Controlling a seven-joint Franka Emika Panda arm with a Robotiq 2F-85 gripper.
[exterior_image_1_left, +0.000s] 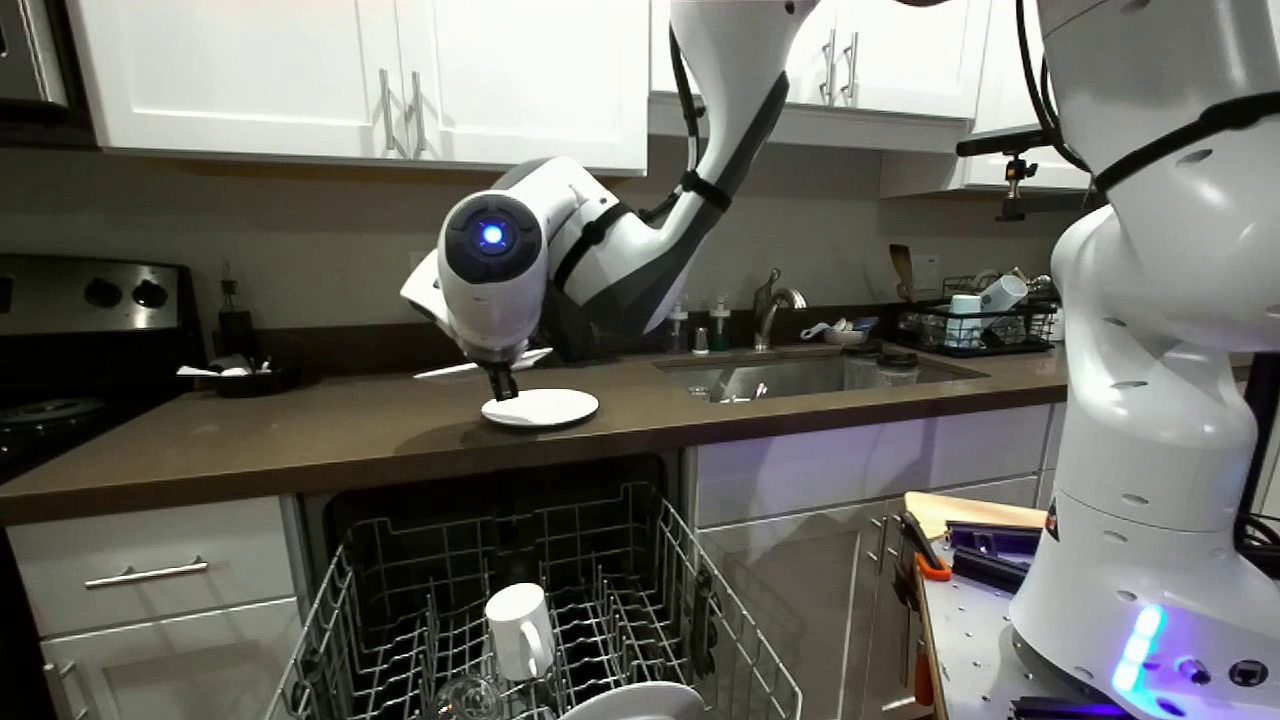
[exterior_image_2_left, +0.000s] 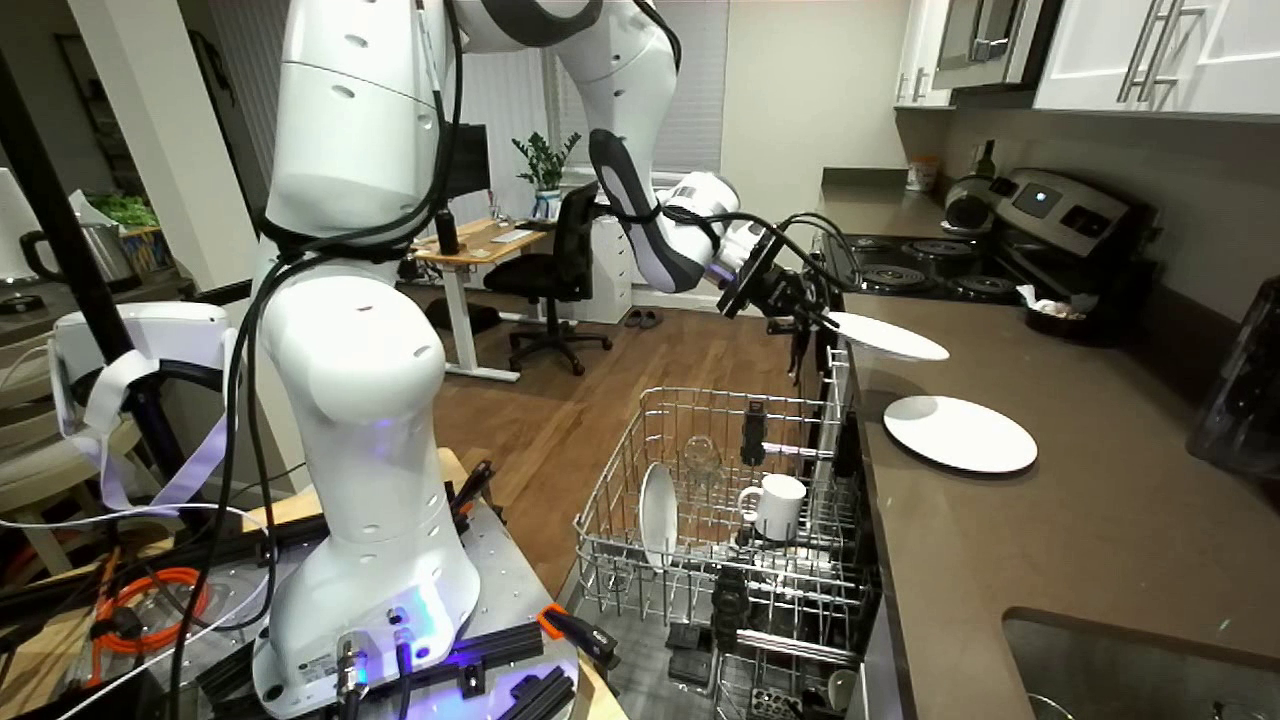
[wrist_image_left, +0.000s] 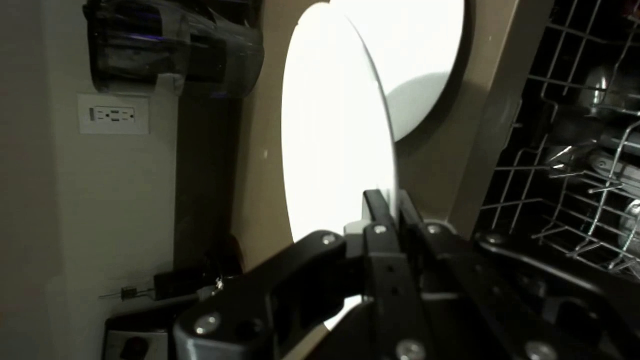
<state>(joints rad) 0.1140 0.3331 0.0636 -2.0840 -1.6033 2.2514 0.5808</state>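
Because the jaws pinch its rim, the white plate (wrist_image_left: 335, 125) sits off to one side of the gripper (wrist_image_left: 391, 202): in the wrist view most of its round face spreads ahead and left of the grip. In an exterior view the plate hangs above the countertop (exterior_image_2_left: 1100, 560), sloping down away from the jaws and clear of a second plate (exterior_image_2_left: 960, 433) that lies flat below and just beside it. Being round, the held plate has no long axis, so its tilt likely matters most. The dishwasher rack (exterior_image_1_left: 620, 620) lies lower, past the countertop's front edge, on the opposite side of the grip from most of the plate.
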